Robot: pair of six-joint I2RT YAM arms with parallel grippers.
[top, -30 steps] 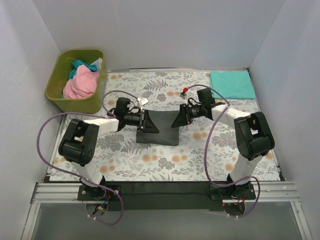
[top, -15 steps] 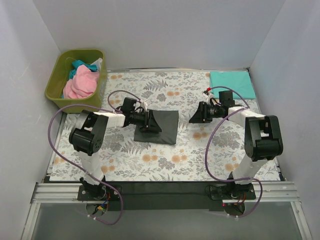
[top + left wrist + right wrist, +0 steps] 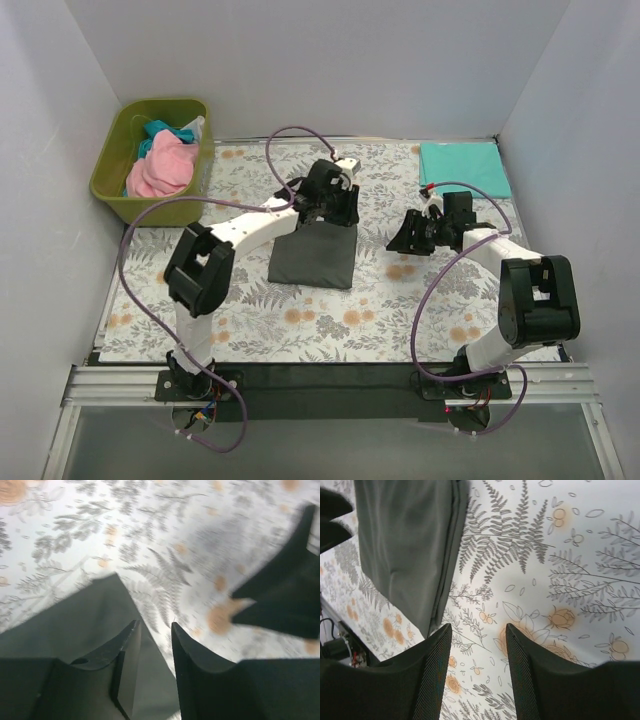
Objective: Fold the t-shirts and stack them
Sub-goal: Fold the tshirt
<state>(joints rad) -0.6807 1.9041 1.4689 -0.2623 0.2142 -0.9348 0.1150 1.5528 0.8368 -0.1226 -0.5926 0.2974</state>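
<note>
The dark charcoal t-shirt (image 3: 312, 258) lies folded flat as a rectangle in the middle of the floral cloth. My left gripper (image 3: 340, 213) hovers over its far right corner; in the blurred left wrist view its fingers (image 3: 131, 635) stand a narrow gap apart with nothing between them, above the shirt's corner (image 3: 95, 610). My right gripper (image 3: 397, 240) is open and empty, just right of the shirt; the right wrist view shows the shirt's folded edge (image 3: 405, 535) beyond its fingertips (image 3: 434, 655). A folded teal-green t-shirt (image 3: 463, 168) lies at the far right.
An olive-green bin (image 3: 115, 195) at the far left holds a pink t-shirt (image 3: 163, 168) and a teal one (image 3: 160, 130). White walls close in the table on three sides. The right gripper (image 3: 285, 595) shows dark at the right of the left wrist view.
Both grippers have let go of the charcoal shirt's side edges. The left arm swung from over its middle to its far right corner. The right gripper drew back to the right.
</note>
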